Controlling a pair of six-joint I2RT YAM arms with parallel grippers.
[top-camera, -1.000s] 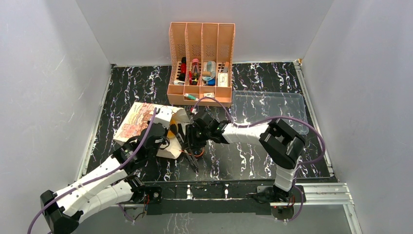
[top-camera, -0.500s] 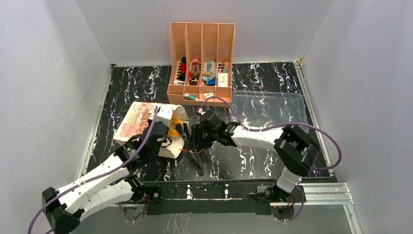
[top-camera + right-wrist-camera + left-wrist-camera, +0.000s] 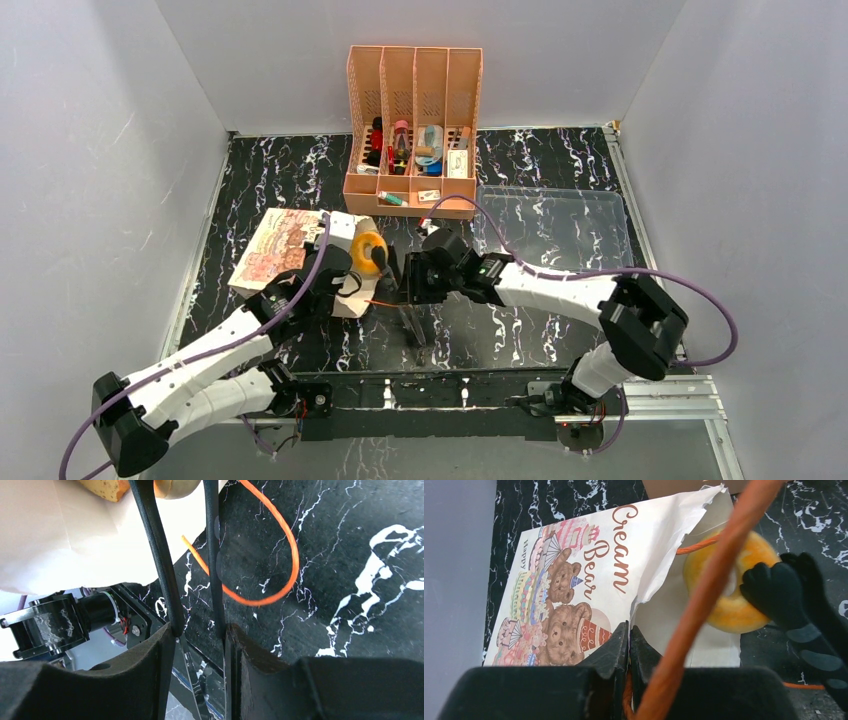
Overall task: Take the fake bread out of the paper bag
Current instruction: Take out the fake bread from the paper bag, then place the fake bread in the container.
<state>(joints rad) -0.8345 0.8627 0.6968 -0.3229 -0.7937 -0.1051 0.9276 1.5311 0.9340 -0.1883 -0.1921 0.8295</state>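
At the mouth of the paper bag [image 3: 285,250], which is laid on its side left of centre on the table [image 3: 520,330], a golden-brown ring of fake bread [image 3: 729,615] is gripped at its rim by black tongs [image 3: 784,590]. The tongs are held squeezed between the partly closed fingers of the right gripper [image 3: 200,635]. The bag's orange cord handle [image 3: 704,595] is clamped in the fully closed left gripper [image 3: 628,650].

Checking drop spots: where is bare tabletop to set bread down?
Bare black marble table: rear left, between wall and peach slotted organizer; front centre, between right arm and rail. Crowded at cream paper bag's mouth: golden ring bread, orange cord handle, left gripper, right gripper with black tongs.
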